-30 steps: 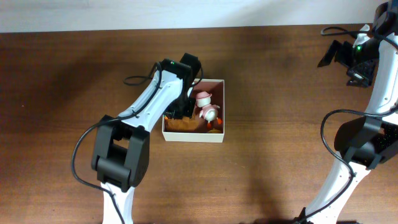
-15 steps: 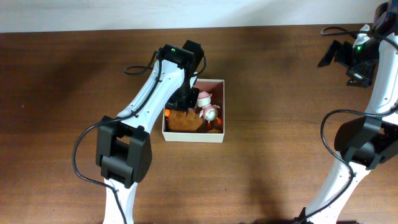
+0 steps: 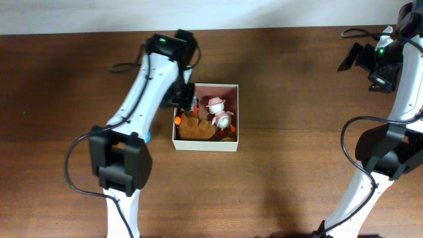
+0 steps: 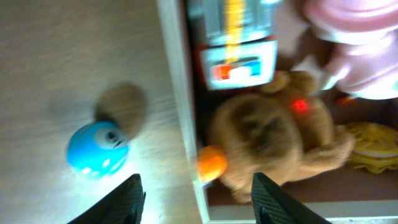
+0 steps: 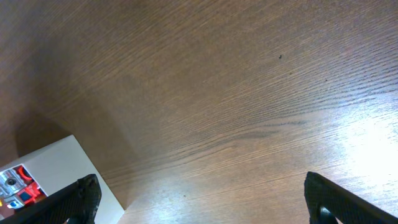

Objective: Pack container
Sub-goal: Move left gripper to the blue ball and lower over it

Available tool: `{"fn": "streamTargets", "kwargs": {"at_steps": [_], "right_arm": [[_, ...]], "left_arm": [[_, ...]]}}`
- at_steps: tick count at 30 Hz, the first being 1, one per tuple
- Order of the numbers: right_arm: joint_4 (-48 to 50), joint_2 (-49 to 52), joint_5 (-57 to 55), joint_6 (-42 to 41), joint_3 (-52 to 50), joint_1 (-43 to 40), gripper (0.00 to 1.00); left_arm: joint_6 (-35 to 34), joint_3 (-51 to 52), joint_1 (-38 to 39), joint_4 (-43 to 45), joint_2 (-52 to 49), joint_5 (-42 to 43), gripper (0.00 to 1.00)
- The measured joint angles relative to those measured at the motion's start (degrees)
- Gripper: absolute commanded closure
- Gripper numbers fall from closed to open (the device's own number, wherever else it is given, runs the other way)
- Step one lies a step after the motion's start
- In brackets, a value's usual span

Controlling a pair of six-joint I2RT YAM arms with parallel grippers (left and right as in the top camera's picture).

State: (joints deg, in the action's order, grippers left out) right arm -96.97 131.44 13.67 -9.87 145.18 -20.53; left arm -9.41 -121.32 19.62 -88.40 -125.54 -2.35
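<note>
Your left gripper (image 4: 205, 202) hangs over the container's edge with its jaws apart and nothing between them. I judge you're between placements, not mid-carry. In the overhead view it sits at the upper left corner of the container (image 3: 206, 144), which lies a little left of the frame's centre on the brown surface (image 3: 297, 165).

The container is well filled:
- A brown teddy bear (image 4: 261, 134) takes up its middle.
- An orange ball (image 4: 211, 163) is tucked against the bear and the white wall.
- A pink toy figure (image 4: 360, 37) fills the upper right of the left wrist frame.
- A grey-and-yellow toy with a red and blue panel (image 4: 239, 62) lies above the bear.
- Something yellow (image 4: 367, 146) shows at the right edge; what it is I can't tell.

One piece is outside — a small blue ball-like toy (image 4: 96, 148) on the surface just beside the container wall, at the lower left of the wrist frame. That looks like your next pick. It calls for shifting the left gripper away from the container, lowering over the toy and closing on it, keeping the fingers off the cardboard wall.

Your right gripper (image 5: 205, 205) is spread wide and empty, well apart at the upper right of the overhead frame.
</note>
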Motion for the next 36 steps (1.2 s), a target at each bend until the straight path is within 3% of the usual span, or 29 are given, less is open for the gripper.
{"fn": "streamTargets", "kwargs": {"at_steps": [12,25,36], "right_arm": [[0.0,-0.02,0.0,0.02,0.0,0.0,0.01],[0.0,-0.02,0.02,0.0,0.0,0.0,0.01],[0.0,-0.02,0.0,0.0,0.0,0.0,0.01]], "left_arm": [[-0.87,0.66,-7.76,-3.39,6.12,-1.99,0.42],[-2.8,20.11,-11.65,11.61,6.16,-0.55,0.4],[3.98,26.84,-17.18,18.43,6.16,3.89,0.39]]}}
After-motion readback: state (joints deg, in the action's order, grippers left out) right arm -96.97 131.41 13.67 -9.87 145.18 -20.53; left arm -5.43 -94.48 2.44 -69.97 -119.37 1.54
